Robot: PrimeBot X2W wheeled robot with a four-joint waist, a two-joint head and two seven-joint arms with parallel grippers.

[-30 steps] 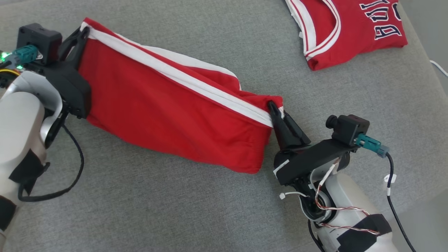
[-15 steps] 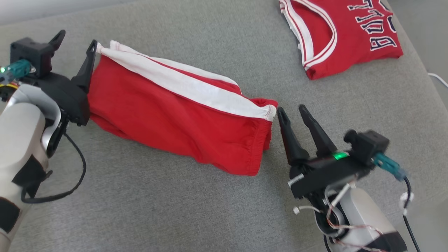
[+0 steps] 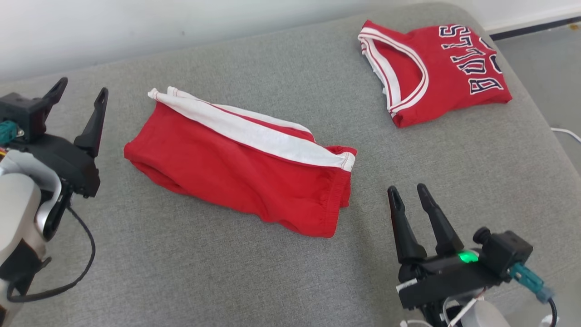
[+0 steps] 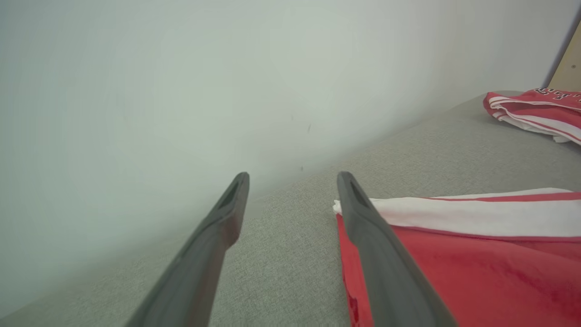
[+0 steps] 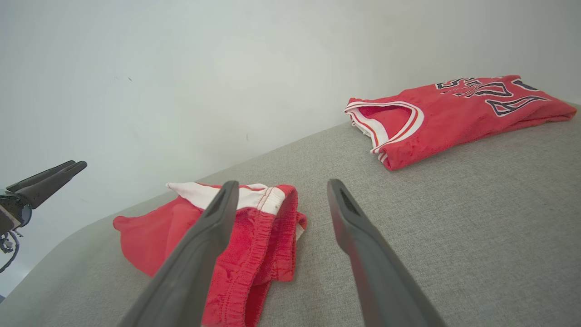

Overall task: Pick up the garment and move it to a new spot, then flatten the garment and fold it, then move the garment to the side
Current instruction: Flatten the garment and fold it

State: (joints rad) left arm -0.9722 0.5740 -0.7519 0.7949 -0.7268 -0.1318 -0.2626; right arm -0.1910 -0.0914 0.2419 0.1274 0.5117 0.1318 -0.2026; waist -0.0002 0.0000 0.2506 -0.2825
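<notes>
Both have let go: the left gripper point(image 3: 82, 87) and right gripper point(image 3: 407, 189) stand wide open, empty, drawn back from the red shorts point(image 3: 240, 159), now lying folded between them on the grey cushion point(image 3: 227, 281). Folding seems done, though underlayers are hidden; moving them aside remains.

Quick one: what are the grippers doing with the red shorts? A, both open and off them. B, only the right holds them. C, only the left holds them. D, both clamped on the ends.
A: the left gripper and right gripper both stand open, clear of the red shorts lying on the grey cushion.
</notes>
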